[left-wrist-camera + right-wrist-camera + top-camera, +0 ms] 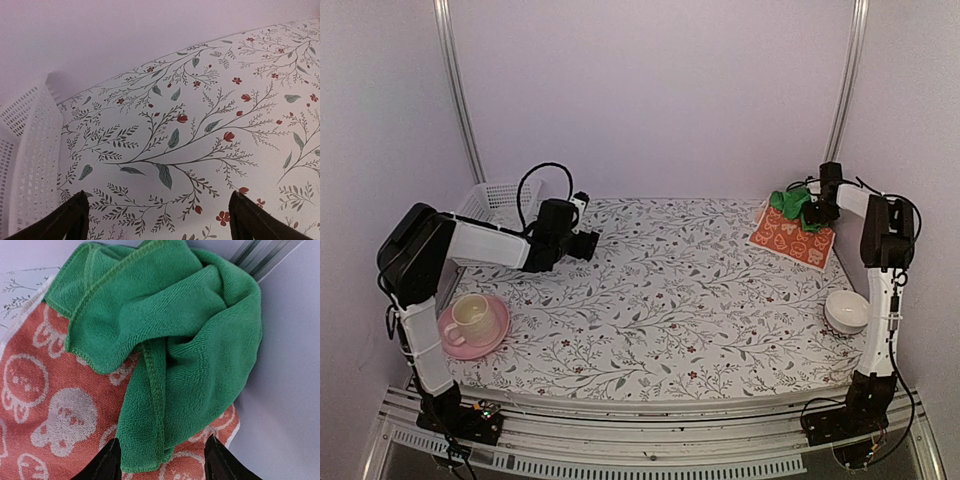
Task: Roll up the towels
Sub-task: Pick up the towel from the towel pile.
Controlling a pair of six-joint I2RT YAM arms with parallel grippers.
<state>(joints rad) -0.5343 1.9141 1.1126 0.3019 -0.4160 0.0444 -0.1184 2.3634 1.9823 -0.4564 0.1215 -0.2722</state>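
The green towel (792, 205) lies bunched on the far corner of the orange-red towel (790, 238), which is spread flat at the back right of the table. My right gripper (817, 215) is down over them. In the right wrist view its dark fingertips (111, 460) straddle the hanging near flap of the green towel (175, 340). The left tip is at the flap's edge and the right tip stands a little off it, over the orange-red towel (50, 405). My left gripper (590, 243) hovers wide open over bare tablecloth at the back left, with nothing between its fingers (75, 217).
A white perforated basket (500, 197) stands at the back left, just left of the left gripper (160, 220). A cream cup on a pink saucer (472, 322) sits near the front left. A white bowl (847, 310) stands beside the right arm. The back wall is close behind the towels.
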